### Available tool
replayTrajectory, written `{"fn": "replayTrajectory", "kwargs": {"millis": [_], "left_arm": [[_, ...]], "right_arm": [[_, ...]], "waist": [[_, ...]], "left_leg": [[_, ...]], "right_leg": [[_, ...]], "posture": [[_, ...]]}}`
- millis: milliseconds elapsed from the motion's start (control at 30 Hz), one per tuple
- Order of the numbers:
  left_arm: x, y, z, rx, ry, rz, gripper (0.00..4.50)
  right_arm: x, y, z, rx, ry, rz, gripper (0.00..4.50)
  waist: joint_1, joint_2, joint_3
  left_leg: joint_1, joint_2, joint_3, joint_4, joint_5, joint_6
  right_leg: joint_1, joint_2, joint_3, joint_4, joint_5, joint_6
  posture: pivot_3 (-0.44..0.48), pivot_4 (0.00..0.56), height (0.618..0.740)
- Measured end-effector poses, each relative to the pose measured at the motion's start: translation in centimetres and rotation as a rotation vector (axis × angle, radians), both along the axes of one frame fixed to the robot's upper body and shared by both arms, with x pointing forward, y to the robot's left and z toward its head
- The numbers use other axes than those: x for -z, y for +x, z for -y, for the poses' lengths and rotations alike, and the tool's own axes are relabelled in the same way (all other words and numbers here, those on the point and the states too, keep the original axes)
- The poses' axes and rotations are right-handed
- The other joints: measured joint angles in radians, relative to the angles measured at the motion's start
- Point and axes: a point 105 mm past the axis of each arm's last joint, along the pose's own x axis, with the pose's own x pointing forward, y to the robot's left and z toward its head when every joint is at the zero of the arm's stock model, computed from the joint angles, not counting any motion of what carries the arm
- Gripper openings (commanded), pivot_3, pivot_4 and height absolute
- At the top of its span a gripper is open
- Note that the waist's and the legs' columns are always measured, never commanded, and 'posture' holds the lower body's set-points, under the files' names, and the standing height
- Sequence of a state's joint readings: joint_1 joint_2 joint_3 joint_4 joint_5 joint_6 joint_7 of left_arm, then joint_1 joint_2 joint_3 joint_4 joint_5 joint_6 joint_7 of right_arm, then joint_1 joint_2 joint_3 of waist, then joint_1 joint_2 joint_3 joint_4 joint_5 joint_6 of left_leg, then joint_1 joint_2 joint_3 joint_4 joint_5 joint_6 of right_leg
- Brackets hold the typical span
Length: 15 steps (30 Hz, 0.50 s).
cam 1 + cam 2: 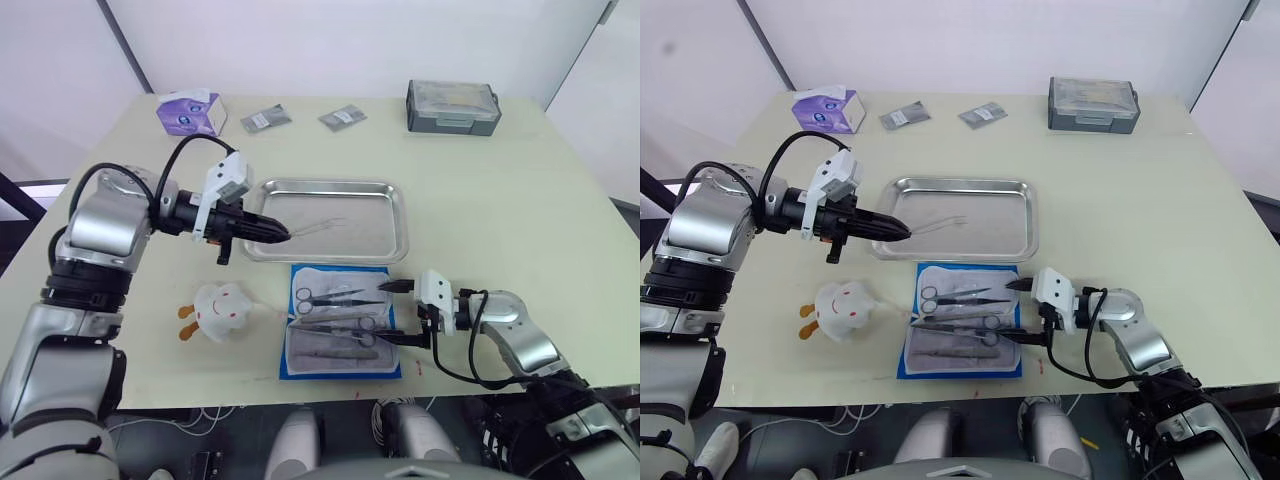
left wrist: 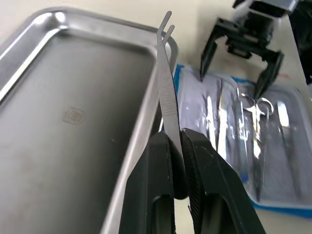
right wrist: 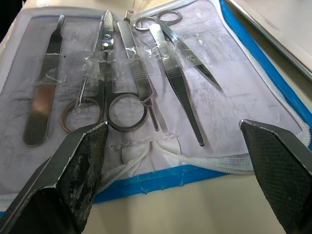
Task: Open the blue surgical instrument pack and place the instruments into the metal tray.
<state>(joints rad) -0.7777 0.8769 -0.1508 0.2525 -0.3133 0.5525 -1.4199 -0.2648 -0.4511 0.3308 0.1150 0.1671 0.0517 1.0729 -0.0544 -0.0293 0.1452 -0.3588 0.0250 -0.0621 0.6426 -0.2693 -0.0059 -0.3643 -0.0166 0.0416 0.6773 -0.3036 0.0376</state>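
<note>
The blue surgical instrument pack (image 1: 340, 371) lies open on the table just in front of the metal tray (image 1: 325, 185), its pale lining up. Several silver instruments (image 3: 139, 78) lie side by side on the lining, among them ring-handled scissors (image 1: 330, 297) and forceps. My left gripper (image 1: 278, 235) hovers over the tray's left part, shut on a pair of thin tweezers (image 2: 166, 83) whose tips point out across the tray. My right gripper (image 1: 396, 312) stands open at the pack's right edge, one finger (image 3: 80, 165) on each side of the zip border, holding nothing.
A white toy figure (image 1: 220, 310) with orange feet lies left of the pack. At the back of the table are a purple tissue box (image 1: 188, 112), two grey foil packets (image 1: 265, 118) and a grey lidded box (image 1: 452, 106).
</note>
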Motion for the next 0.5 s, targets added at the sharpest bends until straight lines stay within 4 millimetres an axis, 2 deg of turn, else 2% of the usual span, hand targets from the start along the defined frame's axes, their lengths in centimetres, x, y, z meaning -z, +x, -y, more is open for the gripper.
{"fn": "replayTrajectory", "kwargs": {"millis": [200, 300, 400, 500], "left_arm": [[0.8, 2.2, -0.3, -0.13, -0.005, 0.086, 0.11], [1.8, 4.2, -0.7, -0.251, 0.015, 0.135, 0.11], [2.0, 5.8, -0.4, -0.373, 0.035, 0.194, 0.11], [2.2, 6.5, -0.1, -0.45, 0.033, 0.211, 0.11]], "right_arm": [[-0.1, 0.0, 0.0, 0.005, -0.015, -0.002, 4.5], [-0.1, 0.0, 0.1, 0.007, -0.019, -0.002, 4.5], [-0.1, -0.1, 0.1, 0.007, -0.021, -0.001, 4.5], [-0.2, -0.1, 0.1, 0.008, -0.022, 0.001, 4.5]], "waist": [[0.001, -0.001, 0.0], [0.004, -0.002, -0.001], [0.004, -0.004, -0.002], [0.004, -0.004, -0.003]], "left_leg": [[0.0, 0.0, 0.0, 0.0, 0.0, 0.0], [0.0, -0.001, 0.0, 0.0, 0.0, 0.0], [-0.001, -0.001, 0.0, 0.0, 0.0, 0.0], [0.0, -0.001, 0.0, 0.0, 0.0, 0.0]], "right_leg": [[0.0, -0.001, 0.0, 0.0, 0.002, -0.003], [0.0, -0.001, 0.0, 0.0, 0.002, -0.003], [0.0, -0.001, 0.0, 0.0, 0.002, -0.003], [0.0, -0.001, 0.0, 0.0, 0.002, -0.003]], "posture": [[0.0, 0.15, 0.734], [0.0, 0.15, 0.734], [0.0, 0.15, 0.734], [0.0, 0.15, 0.734]]}}
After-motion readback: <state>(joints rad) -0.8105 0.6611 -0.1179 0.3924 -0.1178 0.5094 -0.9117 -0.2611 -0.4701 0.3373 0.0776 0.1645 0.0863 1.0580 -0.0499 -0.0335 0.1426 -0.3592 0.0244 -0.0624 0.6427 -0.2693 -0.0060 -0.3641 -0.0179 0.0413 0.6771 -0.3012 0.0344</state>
